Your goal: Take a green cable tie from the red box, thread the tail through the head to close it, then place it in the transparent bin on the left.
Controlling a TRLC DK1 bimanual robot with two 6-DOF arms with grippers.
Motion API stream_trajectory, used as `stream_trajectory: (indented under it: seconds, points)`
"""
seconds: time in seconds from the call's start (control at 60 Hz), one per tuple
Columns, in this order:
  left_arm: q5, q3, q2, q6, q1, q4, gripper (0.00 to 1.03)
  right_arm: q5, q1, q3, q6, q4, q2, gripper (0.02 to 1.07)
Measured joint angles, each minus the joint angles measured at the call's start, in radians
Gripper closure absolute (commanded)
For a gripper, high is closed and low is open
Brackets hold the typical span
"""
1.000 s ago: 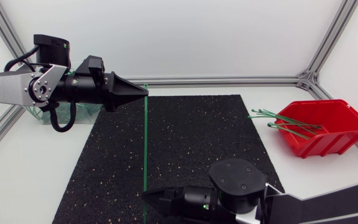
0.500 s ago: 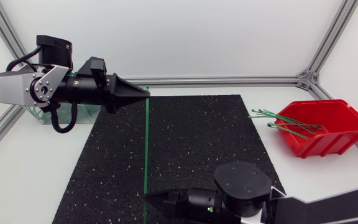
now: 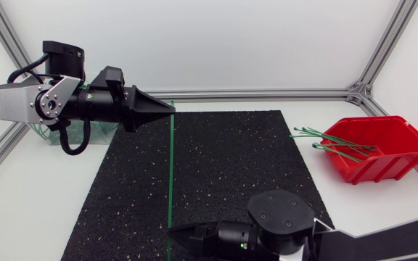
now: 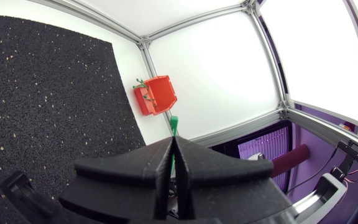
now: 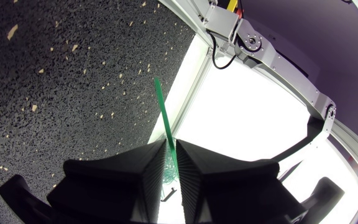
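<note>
A view from above shows a white table point(image 3: 42, 210) with a black mat point(image 3: 231, 167) at its middle. A single green tie point(image 3: 170, 167) stretches in a straight line over the mat, gripped at both ends. The left gripper point(image 3: 170, 107) comes in from the left and pinches the far end, its fingers pressed narrow around the strap. The right gripper point(image 3: 171, 232) comes in from the near right corner and pinches the near end in the same way. Each wrist view shows a short green stub poking out from between its own closed fingers.

The red box point(image 3: 383, 165) sits at the right of the table, just beside the mat, with several more green ties point(image 3: 336, 147) lying across its open side. The clear bin point(image 3: 49, 135) is at the far left, mostly hidden behind the left arm.

The picking step looks done, and the threading has not begun, since the strap is straight and unlooped. Next, the grippers would likely have to bring the two ends towards each other, bowing the strap into a loop. The tail tip must then line up squarely with the small slot in the head. Which end is the head cannot be made out.

No brand names, labels or other writing can be read in any view.
</note>
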Motion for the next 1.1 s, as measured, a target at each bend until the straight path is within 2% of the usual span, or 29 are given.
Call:
stream_trajectory:
  seconds: [0.083, 0.283, 0.383, 0.45, 0.583, 0.633, 0.817, 1.0, 1.1]
  points:
    - [0.000, 0.000, 0.002, 0.000, 0.000, 0.000, 1.00, 0.000, 0.000, 0.002, 0.000, 0.000, 0.005, 1.02]
    - [0.000, 0.000, 0.008, 0.004, 0.000, 0.000, 1.00, 0.021, -0.002, 0.031, 0.006, 0.000, 0.023, 1.01]
    - [-0.001, -0.002, 0.005, 0.027, 0.000, 0.000, 1.00, 0.075, 0.000, 0.064, 0.084, -0.004, 0.024, 1.02]
    - [-0.003, -0.012, -0.010, 0.048, 0.000, 0.001, 1.00, 0.155, 0.014, 0.092, 0.202, -0.026, 0.019, 1.02]
    - [-0.011, -0.046, -0.059, 0.085, 0.000, 0.001, 1.00, 0.278, 0.063, 0.132, 0.467, -0.179, -0.023, 1.02]
    - [-0.011, -0.059, -0.074, 0.093, 0.000, 0.003, 1.00, 0.315, 0.078, 0.155, 0.591, -0.282, -0.051, 1.02]
    - [-0.015, -0.091, -0.091, 0.106, 0.000, 0.005, 1.00, 0.344, 0.090, 0.268, 0.990, -0.589, -0.118, 1.02]
    - [-0.027, -0.107, -0.124, 0.109, -0.002, 0.004, 1.00, 0.230, 0.061, 0.361, 1.334, -0.859, -0.167, 1.02]
    - [-0.027, -0.108, -0.143, 0.109, -0.012, 0.004, 1.00, 0.097, 0.022, 0.399, 1.507, -0.949, -0.174, 1.02]
